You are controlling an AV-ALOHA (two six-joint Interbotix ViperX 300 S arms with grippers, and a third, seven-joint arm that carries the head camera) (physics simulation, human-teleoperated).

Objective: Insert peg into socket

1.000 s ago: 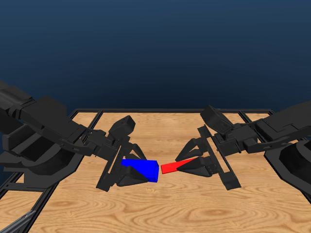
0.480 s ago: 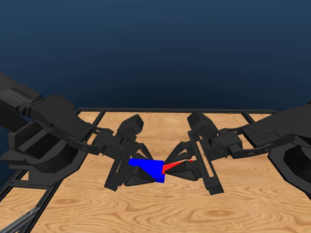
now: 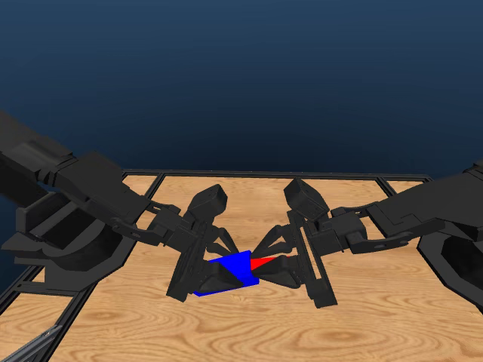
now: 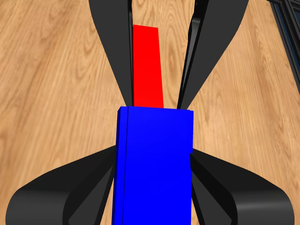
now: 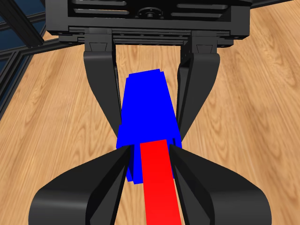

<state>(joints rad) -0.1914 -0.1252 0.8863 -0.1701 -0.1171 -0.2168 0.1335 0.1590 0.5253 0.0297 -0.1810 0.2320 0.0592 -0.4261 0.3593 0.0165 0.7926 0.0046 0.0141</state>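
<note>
We have both tools meeting mid-air over the wooden surface (image 3: 249, 332), approx. at its centre. Left tool (image 3: 226, 273) is clenched on the socket (image 3: 229, 273): in the left wrist view its black jaws press the blue block's two sides, w/ the block (image 4: 154, 164) running out along them. Right tool (image 3: 273, 265) is clenched on the peg (image 3: 262, 262); in the right wrist view the jaws pinch the slim red bar (image 5: 159, 183) on both sides. Peg's front end sits inside the socket's open end: from the right wrist the red disappears into the blue face (image 5: 147, 112), and from the left wrist the rest of the red bar (image 4: 147, 65) shows beyond the block, btwn the opposing jaws. Peg & socket look roughly in line. How deep the peg goes we can't tell. Both pieces are held clear of the surface.
</note>
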